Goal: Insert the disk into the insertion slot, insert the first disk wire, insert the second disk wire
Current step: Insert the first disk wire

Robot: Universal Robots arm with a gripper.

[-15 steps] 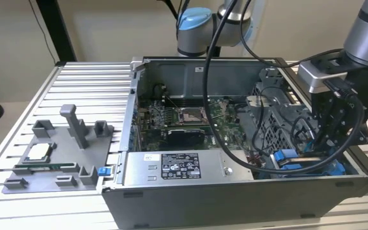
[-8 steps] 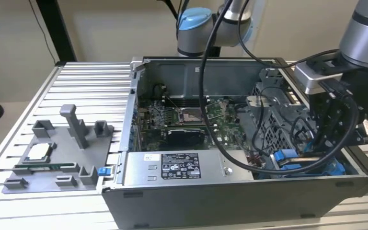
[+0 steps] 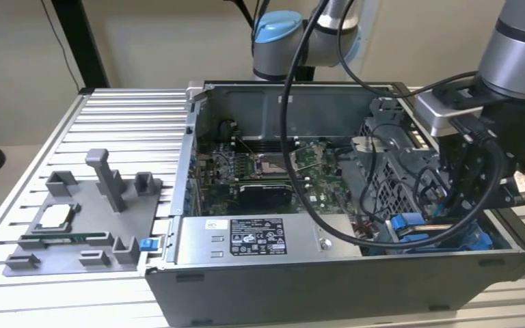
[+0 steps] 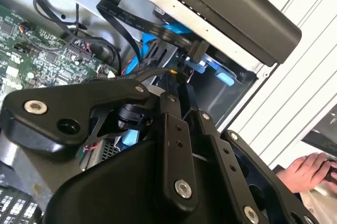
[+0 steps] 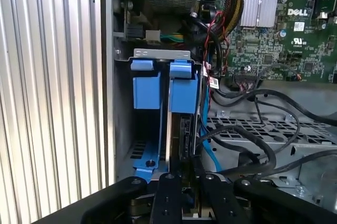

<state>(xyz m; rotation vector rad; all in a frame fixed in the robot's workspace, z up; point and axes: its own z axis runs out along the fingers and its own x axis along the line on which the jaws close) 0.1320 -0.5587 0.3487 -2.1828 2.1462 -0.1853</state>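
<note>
The disk [image 5: 174, 129] stands on edge in the insertion slot [image 5: 145, 155], and its blue carrier tab [image 5: 183, 89] sits beside a second blue tab. In the exterior view my gripper [image 3: 459, 222] reaches down into the blue-railed bay [image 3: 409, 229] at the case's near right corner. My gripper [image 5: 184, 167] hangs right over the disk's edge; I cannot tell whether it touches. In the second wrist view my gripper [image 4: 181, 74] is shut, jaws close together with nothing seen between them. A flat black disk wire [image 4: 131, 23] ends in a black connector [image 4: 197, 50] just past the tips.
Loose black cables [image 5: 253, 145] cross the metal cage beside the bay. A grey box with a sticker [image 3: 258, 239] and the green board [image 3: 262, 171] fill the case. A grey fixture plate [image 3: 80, 225] lies at the exterior view's left. A person's hand [image 4: 310, 171] rests beyond the table edge.
</note>
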